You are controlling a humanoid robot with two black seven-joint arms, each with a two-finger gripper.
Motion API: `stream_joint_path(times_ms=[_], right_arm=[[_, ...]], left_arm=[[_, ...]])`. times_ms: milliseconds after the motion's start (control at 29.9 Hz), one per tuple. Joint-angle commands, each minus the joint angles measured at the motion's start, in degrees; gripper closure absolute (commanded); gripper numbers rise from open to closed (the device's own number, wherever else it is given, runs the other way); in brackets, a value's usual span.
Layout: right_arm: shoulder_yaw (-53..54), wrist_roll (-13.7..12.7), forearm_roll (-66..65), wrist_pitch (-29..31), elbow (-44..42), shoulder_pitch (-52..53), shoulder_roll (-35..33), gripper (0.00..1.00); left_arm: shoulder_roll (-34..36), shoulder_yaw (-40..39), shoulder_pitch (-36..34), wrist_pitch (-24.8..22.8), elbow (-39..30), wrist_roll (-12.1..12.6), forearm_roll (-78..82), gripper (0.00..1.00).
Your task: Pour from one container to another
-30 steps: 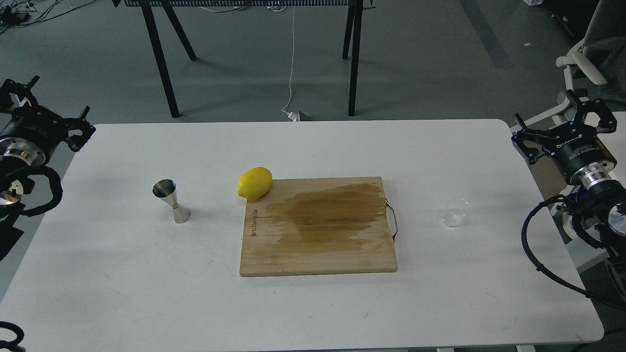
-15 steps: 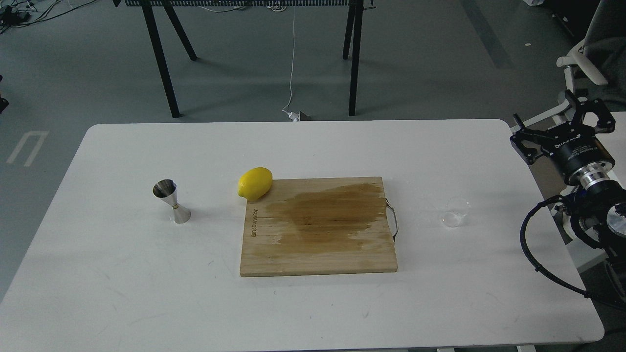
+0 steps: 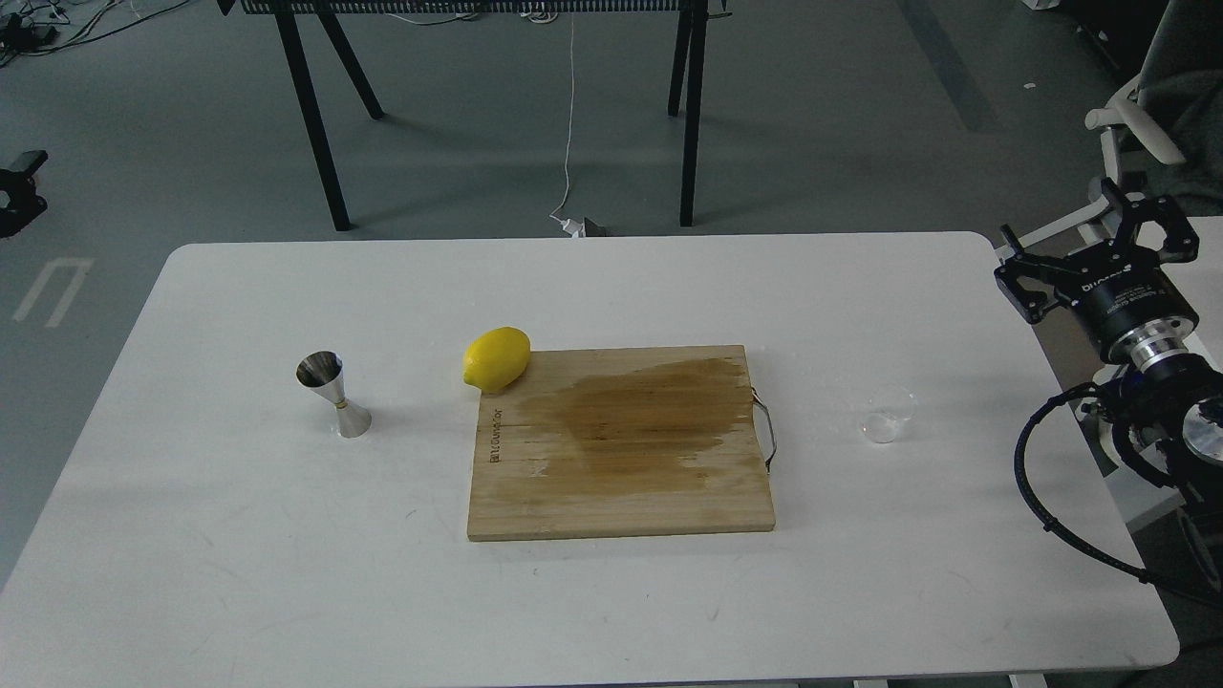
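Across the white counter (image 3: 592,612) the things lie in a row, largest in the middle: the wooden board (image 3: 621,444), stained dark with wet over its centre, takes the mid-ground, likely as a work surface, with its wire handle toward the right. The lemon (image 3: 497,359) rests at the board's far left corner, half on the wood, where it cannot roll far. Well apart to the left stands the jigger (image 3: 333,394), upright on one cone with the other mouth open upward, ready to receive a pour. Well apart to the right sits the cup (image 3: 886,418), upright, free on the counter, nearest the right arm and so probably that arm's to fetch. The right pincer (image 3: 1099,244) hangs beyond the counter's right edge, fingers spread wide, empty. At the left edge only a dark fragment of the left pincer (image 3: 19,191) shows; its state cannot be told.
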Motion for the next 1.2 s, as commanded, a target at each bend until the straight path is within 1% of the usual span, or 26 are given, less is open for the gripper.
stream_joint_path(times_ms=[0, 134, 201, 234, 301, 435, 535, 602, 635, 702, 803, 870, 903, 936, 970, 1070, 1171], right_arm=[[-0.2, 0.0, 0.0, 0.0, 0.1, -0.1, 0.1, 0.01], [0.1, 0.0, 0.0, 0.0, 0.1, -0.6, 0.1, 0.01], [0.1, 0.0, 0.0, 0.0, 0.0, -0.6, -0.1, 0.01], [0.1, 0.0, 0.0, 0.0, -0.1, -0.7, -0.2, 0.01], [0.1, 0.0, 0.0, 0.0, -0.1, -0.9, -0.2, 0.01], [0.1, 0.0, 0.0, 0.0, -0.1, -1.4, -0.2, 0.01], [0.2, 0.0, 0.0, 0.0, -0.1, -1.7, -0.3, 0.01], [0.2, 0.0, 0.0, 0.0, -0.1, -1.9, -0.4, 0.01], [0.2, 0.0, 0.0, 0.0, -0.1, -1.9, -0.5, 0.01], [0.2, 0.0, 0.0, 0.0, -0.2, -2.0, -0.6, 0.01], [0.2, 0.0, 0.0, 0.0, -0.2, -2.4, -0.6, 0.01], [0.2, 0.0, 0.0, 0.0, -0.2, -2.8, -0.6, 0.01], [0.2, 0.0, 0.0, 0.0, -0.2, -3.0, -0.6, 0.01], [0.2, 0.0, 0.0, 0.0, -0.2, -3.0, -0.6, 0.01], [0.2, 0.0, 0.0, 0.0, -0.2, -3.0, -0.6, 0.01], [0.3, 0.0, 0.0, 0.0, -0.3, -3.3, -0.6, 0.01], [0.5, 0.0, 0.0, 0.0, -0.6, -3.4, -0.6, 0.01]], left_arm=[[-0.7, 0.0, -1.6, 0.0, 0.0, -0.3, 4.5, 0.0], [-1.2, 0.0, -1.8, 0.0, -0.1, -1.0, 12.0, 0.0], [-1.3, 0.0, -1.7, 0.0, -0.9, -2.4, 15.4, 0.0], [-1.1, 0.0, -1.6, 0.0, -2.2, -3.3, 17.5, 0.0], [-0.8, 0.0, -1.5, 0.0, -5.8, -3.9, 22.2, 0.0], [1.0, 0.0, -1.3, 0.0, -15.0, -4.5, 29.0, 0.0], [1.9, 0.0, -1.0, 0.0, -19.7, -4.9, 30.6, 0.0], [2.1, 0.0, -0.7, 0.0, -23.0, -5.3, 34.5, 0.0], [2.4, 0.0, -0.4, 0.0, -24.8, -6.1, 36.8, 0.0], [3.2, 0.0, 0.3, 0.0, -29.0, -9.6, 43.0, 0.0], [3.5, 0.1, 1.7, 0.0, -34.8, -16.8, 54.9, 0.0], [3.4, 0.0, 3.2, 0.0, -37.0, -20.5, 60.7, 0.01], [3.4, 0.0, 3.8, 0.0, -38.1, -21.0, 61.7, 0.01], [3.4, 0.0, 4.4, 0.0, -38.9, -21.0, 61.9, 0.01], [3.5, 0.0, 5.3, 1.6, -39.9, -21.0, 61.9, 0.01], [3.6, 0.0, 7.9, 9.5, -41.7, -21.0, 61.9, 0.01], [3.6, -0.4, 9.7, 12.2, -42.1, -21.0, 62.0, 0.01]])
